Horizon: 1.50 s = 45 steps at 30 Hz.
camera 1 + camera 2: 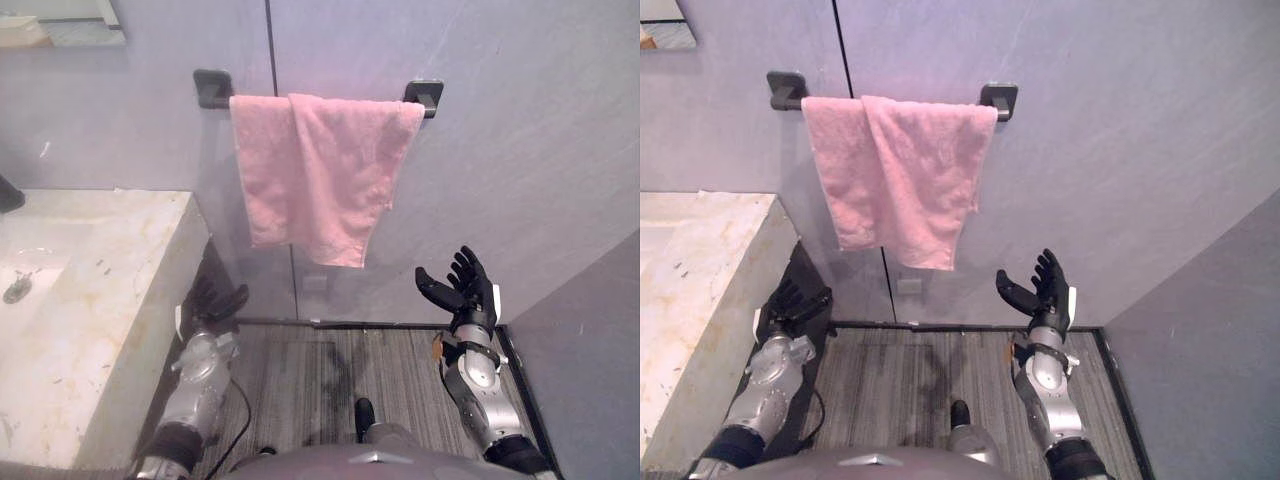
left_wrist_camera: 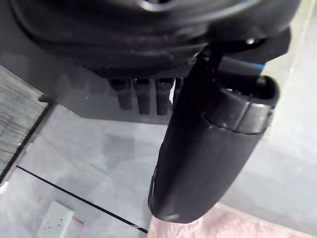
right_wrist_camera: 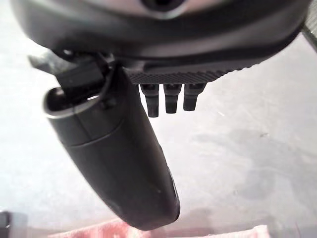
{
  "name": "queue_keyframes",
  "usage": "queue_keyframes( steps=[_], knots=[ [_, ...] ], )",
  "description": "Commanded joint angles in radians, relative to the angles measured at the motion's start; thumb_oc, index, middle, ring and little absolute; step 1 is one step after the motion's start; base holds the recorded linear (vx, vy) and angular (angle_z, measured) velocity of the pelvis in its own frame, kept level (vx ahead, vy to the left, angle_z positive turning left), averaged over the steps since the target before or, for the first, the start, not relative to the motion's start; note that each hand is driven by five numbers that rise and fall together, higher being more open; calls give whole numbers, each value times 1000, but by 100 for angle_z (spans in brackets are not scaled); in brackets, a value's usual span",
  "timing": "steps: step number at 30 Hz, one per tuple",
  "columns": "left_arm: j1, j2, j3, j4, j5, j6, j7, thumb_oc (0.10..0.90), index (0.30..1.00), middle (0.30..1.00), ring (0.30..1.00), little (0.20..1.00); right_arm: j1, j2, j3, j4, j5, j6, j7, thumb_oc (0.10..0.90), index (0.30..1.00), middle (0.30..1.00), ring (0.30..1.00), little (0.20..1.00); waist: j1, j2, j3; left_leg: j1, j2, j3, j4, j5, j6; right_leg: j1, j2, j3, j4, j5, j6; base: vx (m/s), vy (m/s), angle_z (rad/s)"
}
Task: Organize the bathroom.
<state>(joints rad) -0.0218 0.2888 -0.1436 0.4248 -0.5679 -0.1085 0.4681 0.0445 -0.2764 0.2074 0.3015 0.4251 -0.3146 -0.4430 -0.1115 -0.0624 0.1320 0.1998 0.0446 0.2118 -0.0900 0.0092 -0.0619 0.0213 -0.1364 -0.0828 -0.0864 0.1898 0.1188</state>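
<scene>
a pink towel (image 1: 312,175) hangs folded over a dark wall bar (image 1: 423,95), clear of both hands. below it the right hand (image 1: 468,290) is raised with fingers spread, holding nothing. the left hand (image 1: 208,303) hangs relaxed and empty beside the marble counter (image 1: 90,300).

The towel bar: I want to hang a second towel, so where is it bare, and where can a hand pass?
The pink terry towel covers the dark bar almost bracket to bracket. Bare wall lies below the towel, between the open left hand and open right hand.
</scene>
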Motion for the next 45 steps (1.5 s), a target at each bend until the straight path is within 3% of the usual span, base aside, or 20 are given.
queue_keyframes(
  steps=[1,9,14,26,28,29,30,31,32,45],
  knots=[
    [-183,64,-16,-54,77,-124,-24,800,900,900,900,900,-162,-71,-23,-88,-47,-134,28,800,900,900,900,900,2,59,-6,-16,-68,32,3,-100,108,-40,15,-41,102,-115,61,0,0,0],
    [-173,50,-16,-18,83,-119,-58,800,900,900,900,900,-261,-96,1,-140,-79,-127,70,800,900,900,900,900,8,69,-22,-13,-65,34,3,-103,107,-25,29,-31,98,-132,53,27,-38,-5],
    [-149,41,-17,10,111,-123,-94,800,900,900,900,900,-377,-123,-12,-165,-62,-64,90,800,900,900,900,900,26,70,-39,-14,-61,26,3,-104,99,-6,39,-37,86,-142,41,72,-65,-5],
    [-86,50,-26,37,134,-141,-168,800,900,900,900,900,-498,-186,-38,-149,-8,-3,151,800,900,900,900,900,83,47,-66,-30,-50,-9,3,-98,83,52,56,-79,66,-181,12,40,-51,10],
    [-78,52,-24,37,130,-141,-173,800,900,900,900,900,-497,-190,-40,-153,-7,3,159,745,818,818,818,818,88,45,-69,-32,-49,-15,3,-95,81,58,58,-82,63,-184,8,14,-20,4],
    [-78,53,-23,38,128,-139,-175,800,900,900,900,900,-499,-191,-38,-150,-8,3,157,679,719,719,719,719,91,43,-70,-33,-48,-17,3,-93,79,60,59,-85,63,-185,6,9,-13,5],
    [-79,51,-24,46,129,-146,-177,800,900,900,900,900,-503,-190,-35,-142,-9,-3,153,568,552,552,552,552,92,42,-71,-34,-48,-18,3,-92,78,63,60,-87,61,-187,4,7,-10,4],
    [-79,51,-24,48,128,-148,-178,800,900,900,900,900,-504,-189,-35,-140,-11,-6,149,521,481,481,481,481,92,42,-71,-34,-48,-18,3,-92,78,64,60,-87,60,-187,4,6,-7,4],
    [-76,51,-27,49,129,-152,-177,800,900,900,900,900,-507,-190,-37,-136,-23,-9,133,400,300,300,300,300,94,41,-73,-33,-47,-18,3,-90,76,66,61,-89,61,-189,2,5,-6,3],
    [-55,45,-29,53,128,-164,-167,800,900,900,900,900,-431,-165,-57,-153,-76,-28,36,400,300,300,300,300,77,50,-72,-34,-46,-14,3,-85,71,71,66,-74,48,-185,1,0,-1,0]
  ],
)
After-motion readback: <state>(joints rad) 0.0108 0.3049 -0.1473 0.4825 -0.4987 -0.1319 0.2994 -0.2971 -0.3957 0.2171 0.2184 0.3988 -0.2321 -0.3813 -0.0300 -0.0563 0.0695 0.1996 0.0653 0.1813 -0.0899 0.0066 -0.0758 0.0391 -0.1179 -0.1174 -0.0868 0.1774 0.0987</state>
